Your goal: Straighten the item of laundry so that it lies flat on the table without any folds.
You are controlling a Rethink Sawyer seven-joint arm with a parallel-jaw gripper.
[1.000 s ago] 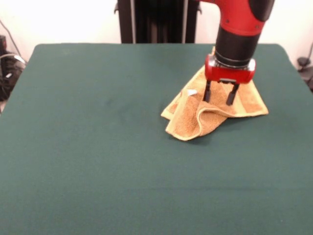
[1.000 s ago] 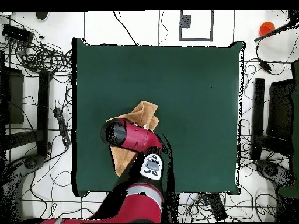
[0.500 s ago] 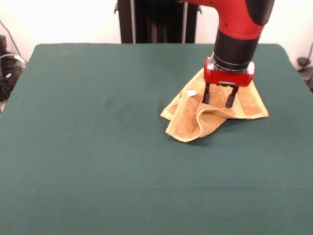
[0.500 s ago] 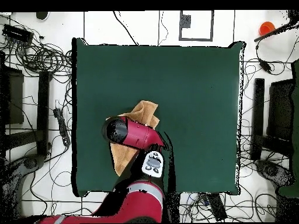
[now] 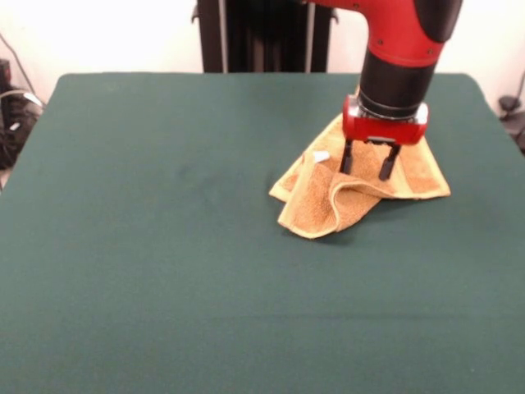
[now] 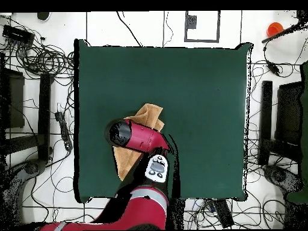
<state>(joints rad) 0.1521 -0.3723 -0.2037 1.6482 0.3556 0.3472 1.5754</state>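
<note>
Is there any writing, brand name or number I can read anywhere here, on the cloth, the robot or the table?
None can be read.
The towel has a small white label, but it is too small to show any words.
The arm carries a small grey panel in the overhead view; its marks are blurred.
The table is plain green, with no signs.

table (image 5: 164,271): dark green cloth | on it: rumpled towel (image 5: 328,205)
</note>
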